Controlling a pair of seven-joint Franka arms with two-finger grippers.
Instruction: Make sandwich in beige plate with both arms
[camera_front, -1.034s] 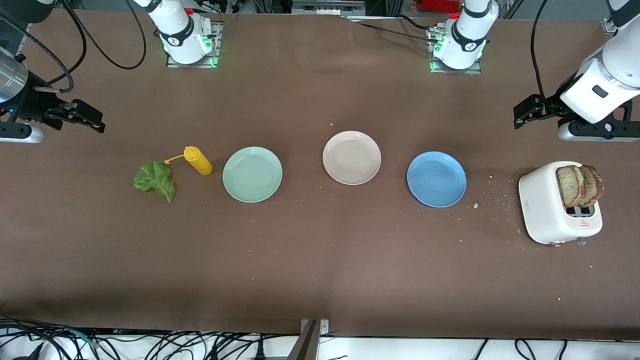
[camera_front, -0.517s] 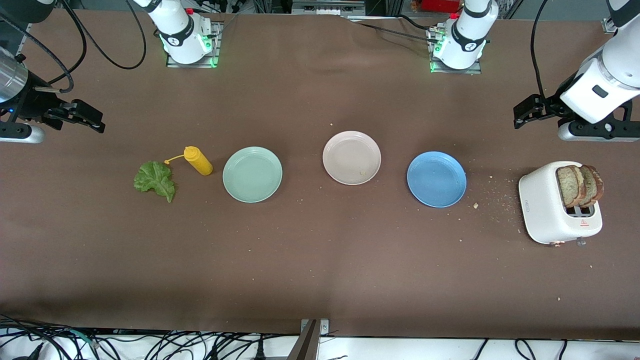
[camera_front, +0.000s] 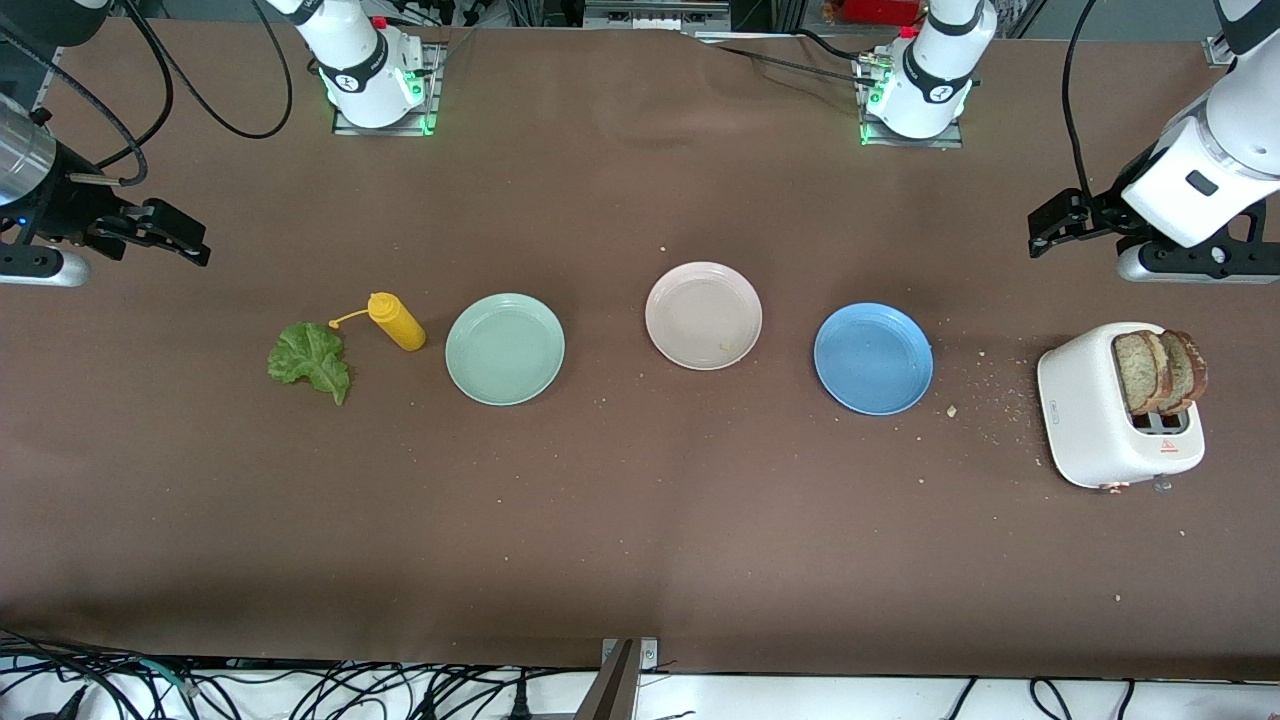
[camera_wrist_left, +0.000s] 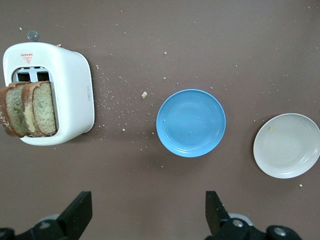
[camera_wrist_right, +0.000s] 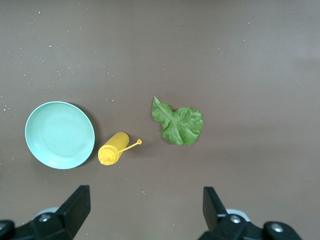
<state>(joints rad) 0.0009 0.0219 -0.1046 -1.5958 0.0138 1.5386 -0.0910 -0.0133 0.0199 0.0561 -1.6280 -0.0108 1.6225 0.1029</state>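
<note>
Front view: the beige plate (camera_front: 703, 315) is sitting bare mid-surface between the mint plate (camera_front: 505, 348) and blue plate (camera_front: 873, 358). The toaster (camera_front: 1095, 420) is showing a red warning triangle; its small print is unreadable. Nothing on the surface is differing from earlier.

Left wrist view: the left claw (camera_wrist_left: 145, 215) is hanging spread, empty, with two toast slices (camera_wrist_left: 31, 108) standing in the toaster.

Right wrist view: the right claw (camera_wrist_right: 142, 212) is hanging spread above the lettuce leaf (camera_wrist_right: 178, 122) and yellow bottle (camera_wrist_right: 114, 149).

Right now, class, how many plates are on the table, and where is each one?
3, in a row. The mint-green plate lies toward the right arm's end, beside the yellow bottle; the beige plate is in the middle; the blue plate lies toward the toaster.
</note>
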